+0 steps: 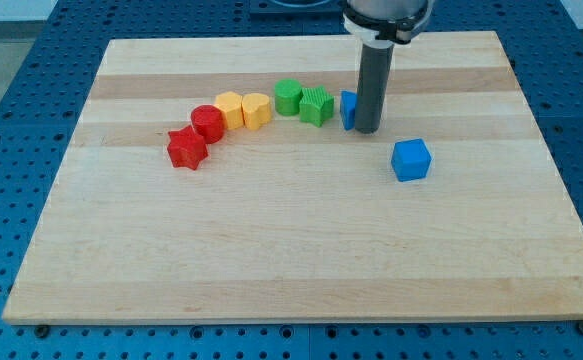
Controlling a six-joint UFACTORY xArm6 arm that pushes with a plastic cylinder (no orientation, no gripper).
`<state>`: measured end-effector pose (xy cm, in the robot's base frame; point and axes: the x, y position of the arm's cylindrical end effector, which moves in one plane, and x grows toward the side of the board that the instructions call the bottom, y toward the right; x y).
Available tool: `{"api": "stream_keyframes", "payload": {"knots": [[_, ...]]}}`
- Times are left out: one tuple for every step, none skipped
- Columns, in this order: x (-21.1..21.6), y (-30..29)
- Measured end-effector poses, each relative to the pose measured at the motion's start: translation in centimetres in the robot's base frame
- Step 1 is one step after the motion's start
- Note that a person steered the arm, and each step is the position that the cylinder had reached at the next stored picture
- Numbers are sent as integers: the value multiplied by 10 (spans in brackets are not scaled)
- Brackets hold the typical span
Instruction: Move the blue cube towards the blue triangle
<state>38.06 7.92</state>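
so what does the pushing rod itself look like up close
A straight, dark grey cylindrical rod, plain and unmarked, ending at my tip. At the view's top it slots into a wider dark collar with a pale silvery band. No cables or labels show on it.

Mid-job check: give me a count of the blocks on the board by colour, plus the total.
Red: 2, a star and a cylinder
Yellow: 2, and
Green: 2, and
Blue: 2, the blue cube and a blue block partly hidden behind my tip
Total: 8
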Motion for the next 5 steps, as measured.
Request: {"api": "stream_keyframes", "payload": {"knots": [[0, 1], [10, 31], [41, 29], [47, 22], [47, 3]]}}
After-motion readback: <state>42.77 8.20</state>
